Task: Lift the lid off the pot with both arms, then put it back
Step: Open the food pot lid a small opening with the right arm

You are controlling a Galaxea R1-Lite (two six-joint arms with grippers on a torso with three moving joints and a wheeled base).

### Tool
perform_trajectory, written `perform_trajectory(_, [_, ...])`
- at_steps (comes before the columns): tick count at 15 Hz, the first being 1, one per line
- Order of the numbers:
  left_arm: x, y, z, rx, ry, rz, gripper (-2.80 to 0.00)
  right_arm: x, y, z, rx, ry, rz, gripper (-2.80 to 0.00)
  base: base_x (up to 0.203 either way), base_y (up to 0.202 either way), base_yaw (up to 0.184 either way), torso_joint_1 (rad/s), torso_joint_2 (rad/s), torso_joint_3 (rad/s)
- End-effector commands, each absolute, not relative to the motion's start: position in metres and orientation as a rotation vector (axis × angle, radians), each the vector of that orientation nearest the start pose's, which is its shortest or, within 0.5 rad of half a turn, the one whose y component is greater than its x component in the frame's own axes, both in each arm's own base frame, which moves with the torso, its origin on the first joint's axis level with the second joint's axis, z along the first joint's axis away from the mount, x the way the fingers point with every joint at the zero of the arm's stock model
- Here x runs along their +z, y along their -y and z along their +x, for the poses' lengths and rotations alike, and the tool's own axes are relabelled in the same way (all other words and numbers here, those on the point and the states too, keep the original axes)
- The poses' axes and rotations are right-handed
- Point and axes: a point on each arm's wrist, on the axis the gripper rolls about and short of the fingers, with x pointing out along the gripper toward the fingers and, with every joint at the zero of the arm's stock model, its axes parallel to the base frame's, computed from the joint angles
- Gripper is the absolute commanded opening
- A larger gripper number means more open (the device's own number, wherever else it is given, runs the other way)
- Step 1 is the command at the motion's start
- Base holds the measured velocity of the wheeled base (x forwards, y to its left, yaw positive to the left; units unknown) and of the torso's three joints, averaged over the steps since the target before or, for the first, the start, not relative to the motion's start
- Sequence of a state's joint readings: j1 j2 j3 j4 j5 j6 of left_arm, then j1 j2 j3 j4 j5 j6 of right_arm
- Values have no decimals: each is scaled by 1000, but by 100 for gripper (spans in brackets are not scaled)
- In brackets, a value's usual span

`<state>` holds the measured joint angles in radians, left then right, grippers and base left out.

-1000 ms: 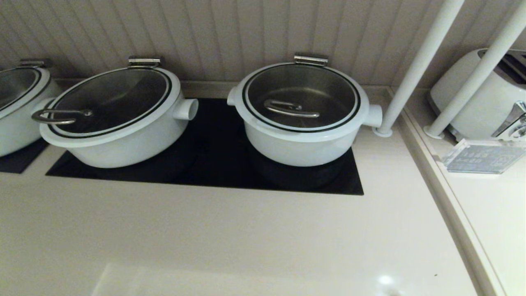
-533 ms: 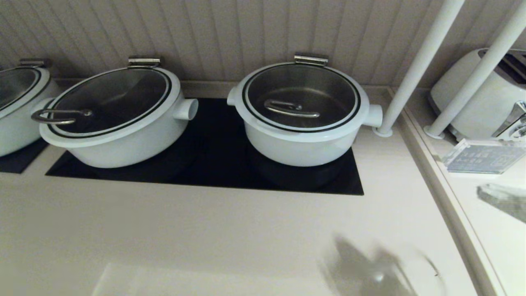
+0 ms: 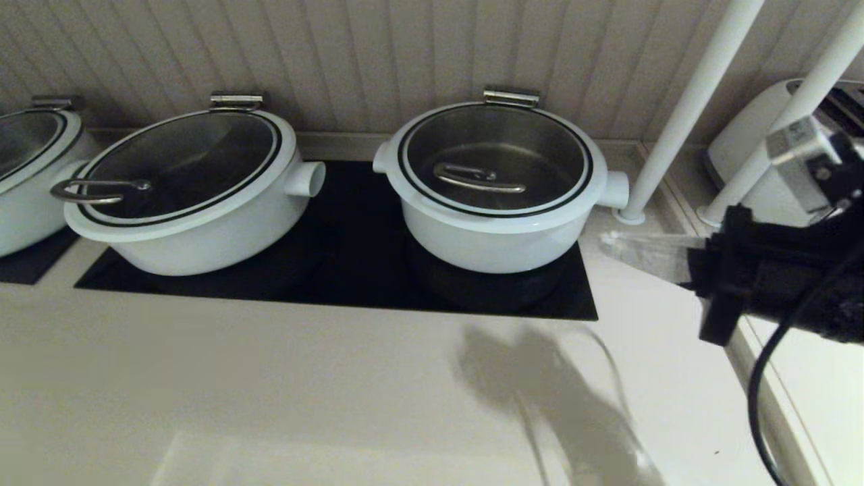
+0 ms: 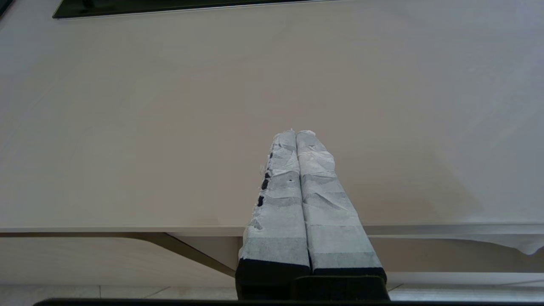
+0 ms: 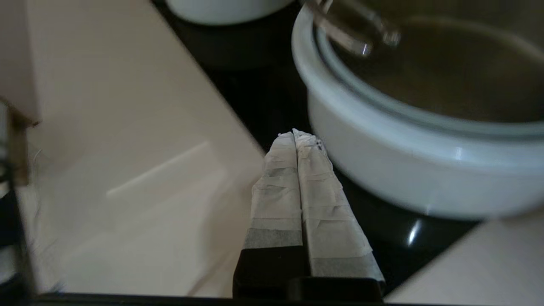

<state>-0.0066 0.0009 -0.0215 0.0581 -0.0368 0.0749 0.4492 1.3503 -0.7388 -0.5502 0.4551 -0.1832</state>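
The right claw (image 3: 611, 241) is held with its taped fingers (image 5: 297, 170) pressed together, empty, near the pot's (image 3: 496, 233) right side — the left claw (image 4: 296, 134), likewise closed on nothing, hangs over the bare bench (image 4: 170, 127). The lid (image 3: 495, 156) is seated on the pot.

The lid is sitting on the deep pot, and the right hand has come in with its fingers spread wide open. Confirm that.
One detail is off. The lid does sit on the pot, and the right hand is coming in beside it, but the right wrist view shows its taped fingers pressed together, shut, not spread open.
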Motion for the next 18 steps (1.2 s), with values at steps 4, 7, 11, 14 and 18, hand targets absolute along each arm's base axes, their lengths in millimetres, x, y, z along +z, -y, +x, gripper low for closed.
perform_trajectory(4, [75,1,-24,-44,-37,75,-280,252,-146,243,918,23,-159,-280,0,0,0,0,0,0])
perform_trajectory(7, [75,1,-24,-46,-37,75,-280,251,-165,257,916,20,-156,-280,0,0,0,0,0,0])
perform_trajectory(11, [75,1,-24,-44,-37,75,-280,238,-181,260,958,-15,-158,-280,0,0,0,0,0,0])
perform_trajectory(14, [75,1,-24,-46,-37,73,-280,231,-189,266,959,-13,-160,-280,0,0,0,0,0,0])
perform_trajectory(18, [75,1,-24,-46,-37,62,-280,230,-196,281,839,46,-157,-280,0,0,0,0,0,0])
